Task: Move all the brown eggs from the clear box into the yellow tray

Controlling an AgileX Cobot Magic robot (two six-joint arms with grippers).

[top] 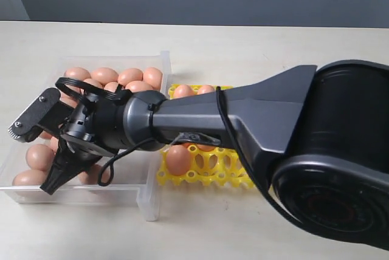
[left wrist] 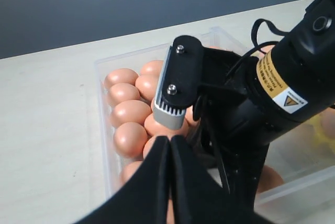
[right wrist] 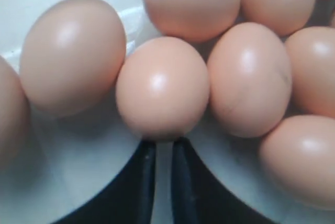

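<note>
Several brown eggs (top: pixel 104 76) lie in the clear box (top: pixel 148 194) on the left. My right arm reaches across into it. The right gripper (top: pixel 52 184) points down among the eggs at the box's near end. In the right wrist view its jaws (right wrist: pixel 163 141) stand nearly closed, with a narrow empty slit between them. Their tips rest against one brown egg (right wrist: pixel 162 89) that lies beyond them. The yellow tray (top: pixel 209 175) sits right of the box and holds an egg (top: pixel 178 158) in front and two at the back. My left gripper (left wrist: pixel 170 141) is shut on nothing, off to the side of the box.
The right arm's thick black body (top: pixel 340 157) covers much of the tray and the table's right side. Its wrist camera (left wrist: pixel 175 85) hangs over the box. Pale tabletop (top: pixel 243 41) lies behind both containers.
</note>
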